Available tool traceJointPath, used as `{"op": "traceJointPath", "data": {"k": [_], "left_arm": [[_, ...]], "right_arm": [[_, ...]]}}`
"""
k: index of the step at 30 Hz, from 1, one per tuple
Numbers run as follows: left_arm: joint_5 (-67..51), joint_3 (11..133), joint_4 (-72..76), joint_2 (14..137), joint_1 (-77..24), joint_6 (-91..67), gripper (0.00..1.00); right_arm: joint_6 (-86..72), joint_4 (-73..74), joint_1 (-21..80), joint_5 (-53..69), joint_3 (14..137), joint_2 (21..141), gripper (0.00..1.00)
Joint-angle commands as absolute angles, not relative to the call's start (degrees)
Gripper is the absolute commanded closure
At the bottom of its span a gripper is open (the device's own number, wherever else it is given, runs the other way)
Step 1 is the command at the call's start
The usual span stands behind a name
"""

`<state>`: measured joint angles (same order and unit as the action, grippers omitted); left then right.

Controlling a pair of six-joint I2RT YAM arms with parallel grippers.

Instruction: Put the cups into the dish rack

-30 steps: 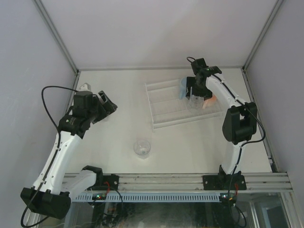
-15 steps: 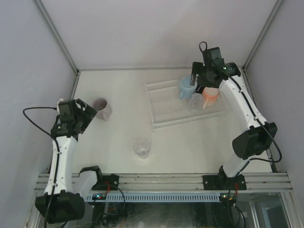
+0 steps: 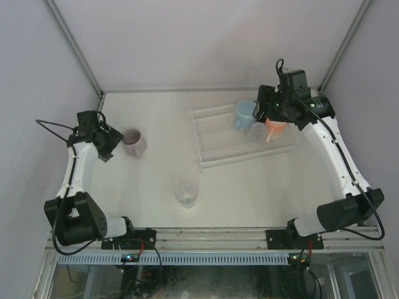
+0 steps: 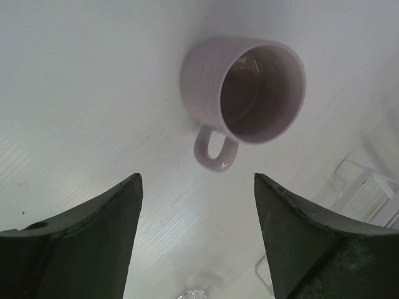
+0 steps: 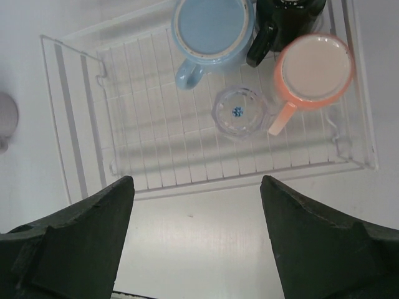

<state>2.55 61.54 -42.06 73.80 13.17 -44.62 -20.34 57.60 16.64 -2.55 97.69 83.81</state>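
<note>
While both my arms are reaching out over the white table [image 3: 156,180], four of the six cups are sitting in the dish rack [image 5: 124,124] and two are standing outside it. My right pincer [image 5: 196,180] is hovering above the rack with its fingers spread wide apart, gripping nothing. The clear rack is lying at the far right of the table, slightly askew.

The four cups are clustering at the rack's far right end. The light blue mug [image 5: 209,28] is standing upside down, its handle pointing near-left. The black mug [image 5: 280,18] is standing just beside it on the right, partly cut off by the edge of the right wrist view. The peach-pink mug [image 5: 315,65] is standing a little nearer, its pale base showing and its handle also pointing near-left. One glass tumbler [image 5: 240,112] is standing upside down on the near side of the blue mug, close to the peach-pink handle.

Over on the left, my left pincer [image 4: 197,176] is likewise gaping, fingers well apart and empty. The mauve mug [image 4: 199,81] is standing upright on the table just beyond the fingertips without touching them, its handle turned back toward the gap between them. The second glass tumbler [image 3: 186,194] is standing alone toward the near middle of the table, well apart from both the rack and the mauve mug.
</note>
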Motion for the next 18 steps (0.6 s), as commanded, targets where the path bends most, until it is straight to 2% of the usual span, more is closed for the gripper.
{"op": "traceJointPath", "data": {"k": [1,7,18], "left_arm": [[2.3,68.3,-41.1,78.6,13.7,-41.2,0.25],[0.6,69.1,-40.9,84.2,13.3,-40.5,0.33],[1.0,75.7,-41.2,94.5,12.3,-35.8,0.37]], "right_arm": [[-20.3,54.8,15.0,-0.4,94.8,80.4,0.19],[-19.8,55.2,11.4,1.3,94.7,79.2,0.19],[-20.2,56.7,10.7,1.8,97.7,79.4,0.19]]}}
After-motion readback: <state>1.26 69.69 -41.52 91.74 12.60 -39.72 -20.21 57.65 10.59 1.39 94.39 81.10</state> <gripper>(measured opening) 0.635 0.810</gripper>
